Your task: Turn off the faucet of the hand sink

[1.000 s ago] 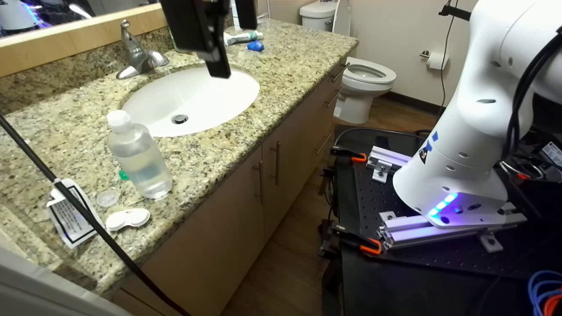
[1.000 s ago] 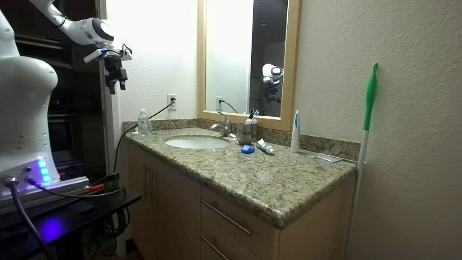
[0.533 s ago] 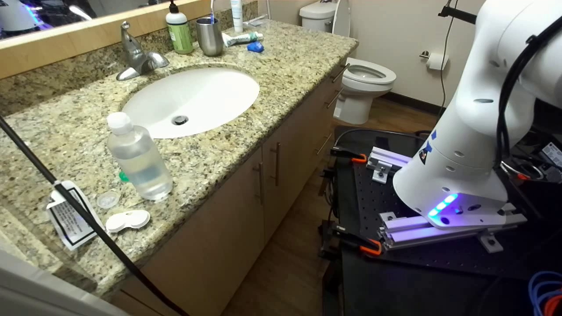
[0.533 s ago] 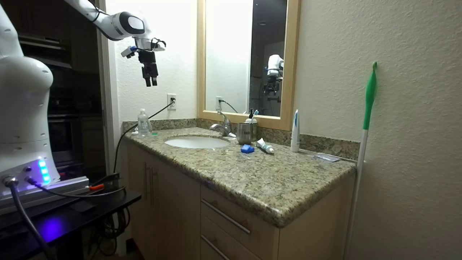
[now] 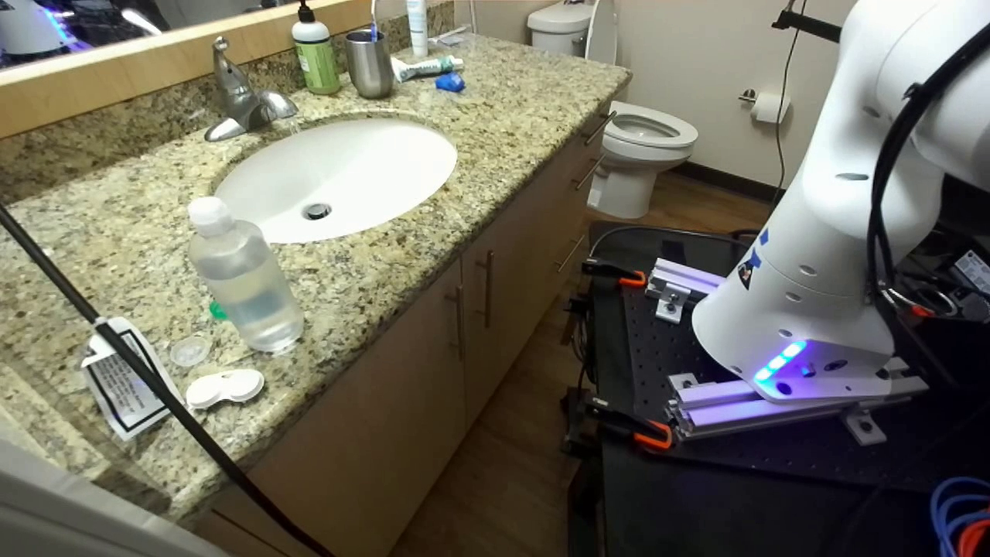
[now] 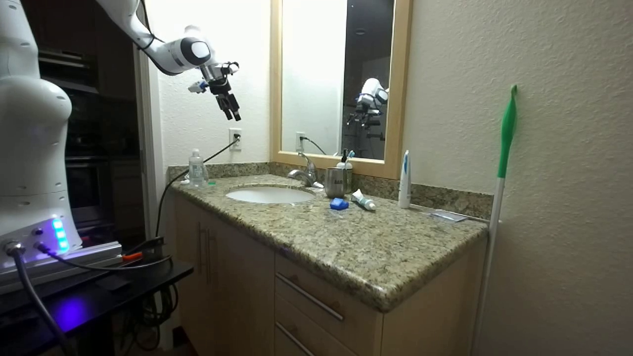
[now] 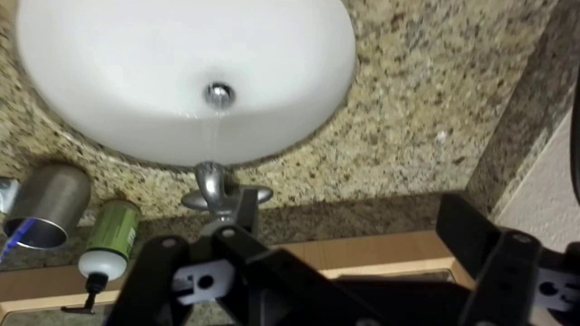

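Note:
The small silver faucet (image 5: 241, 100) stands behind the white oval hand sink (image 5: 356, 170). Both also show in an exterior view, faucet (image 6: 309, 172) and sink (image 6: 269, 195). In the wrist view, water runs from the faucet's spout (image 7: 210, 181) toward the drain (image 7: 219, 95). My gripper (image 6: 233, 117) is in the air, up and to the left of the faucet in that exterior view, tilted with its fingers down. In the wrist view my gripper (image 7: 349, 203) is open with nothing between its fingers. The left finger (image 7: 248, 210) overlaps part of the faucet, and the handle is mostly hidden.
A clear bottle (image 5: 247, 278) stands before the sink. A steel cup (image 5: 370, 66) with a toothbrush and a green soap bottle (image 5: 315, 62) stand beside the faucet. A mirror frame (image 6: 403, 99) rises behind. A black cable (image 5: 155, 379) crosses the counter's near end.
My gripper has moved right in an exterior view and has tilted from vertical to slanted. Its dark fingers, which hung before the soap bottle and cup, have left another exterior view.

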